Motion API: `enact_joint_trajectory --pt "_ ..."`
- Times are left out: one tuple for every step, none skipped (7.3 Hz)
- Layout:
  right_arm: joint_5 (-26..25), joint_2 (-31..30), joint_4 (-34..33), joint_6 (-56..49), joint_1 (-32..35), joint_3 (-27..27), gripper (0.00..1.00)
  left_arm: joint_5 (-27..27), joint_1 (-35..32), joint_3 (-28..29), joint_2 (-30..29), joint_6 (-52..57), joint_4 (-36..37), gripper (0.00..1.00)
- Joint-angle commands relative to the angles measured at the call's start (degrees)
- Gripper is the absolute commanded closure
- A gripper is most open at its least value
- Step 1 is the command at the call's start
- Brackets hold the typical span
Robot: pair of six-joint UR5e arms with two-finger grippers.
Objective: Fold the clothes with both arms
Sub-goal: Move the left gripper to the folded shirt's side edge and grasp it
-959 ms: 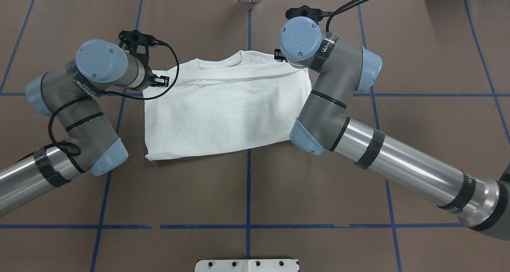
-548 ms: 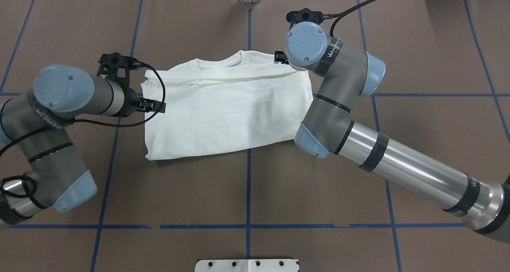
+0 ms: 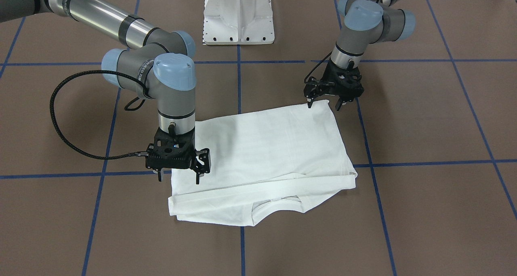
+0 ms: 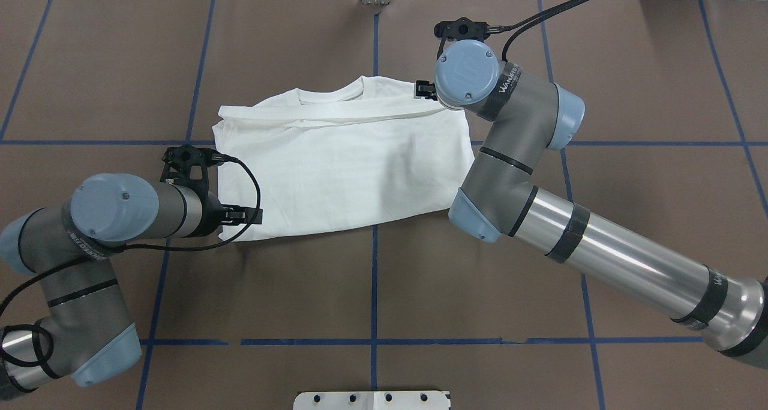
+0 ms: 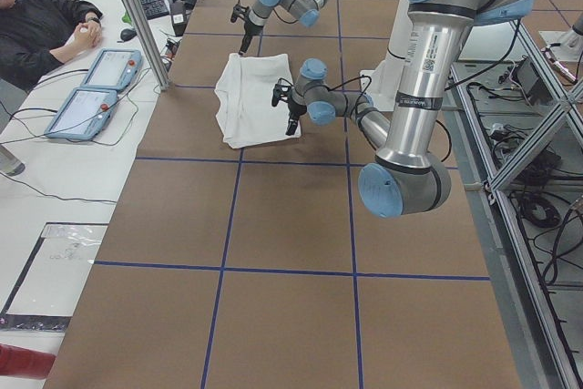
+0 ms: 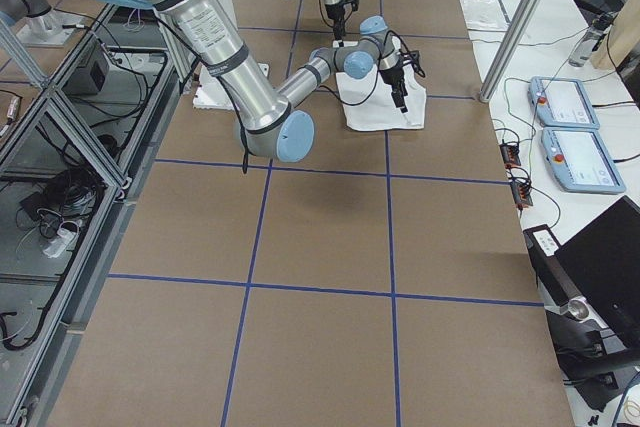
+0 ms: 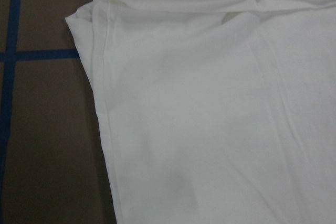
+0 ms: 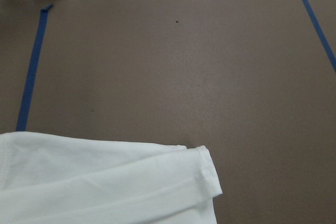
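Right, the white shirt (image 4: 342, 170) lies folded flat on the brown tabletop (image 4: 480, 290), neckline toward the far edge. My left arm (image 4: 114, 212) is bent sharply at the elbow with its wrist pointing straight down. The left gripper (image 3: 324, 103) is spread apart over the shirt's near left corner. The right arm (image 4: 600, 254) reaches long across the tabletop, wrist tilted. The right gripper (image 3: 179, 178) has its fingers apart at the far right corner, by the folded sleeve. I cannot tell whether any fingertip touches cloth.
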Motion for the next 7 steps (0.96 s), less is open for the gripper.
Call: enact_joint_trajectory --pt "0.0 0.1 0.1 0.0 0.0 0.0 0.0 0.7 1.5 0.5 0.1 -1.8 0.0 0.2" --pt "-0.1 0.0 0.1 -0.1 0.0 0.0 0.0 0.7 1.5 0.7 0.1 -2.6 0.0 0.47" --pt "-0.1 0.1 0.1 -0.1 0.0 0.0 0.0 0.7 1.7 0.7 0.1 -2.8 0.0 0.77" --pt "-0.1 0.1 0.1 -0.1 0.0 0.0 0.0 0.7 1.7 0.7 0.1 -2.8 0.0 1.0" --pt "-0.1 0.0 0.1 -0.2 0.0 0.0 0.0 0.8 1.7 0.3 0.1 -2.7 0.1 1.0" --pt "-0.1 0.0 0.1 -0.2 0.0 0.0 0.0 0.8 1.7 -0.3 0.2 -2.7 0.1 1.0" --pt "-0.1 0.1 0.1 -0.2 0.0 0.0 0.0 0.8 1.5 -0.9 1.1 -2.0 0.3 1.0"
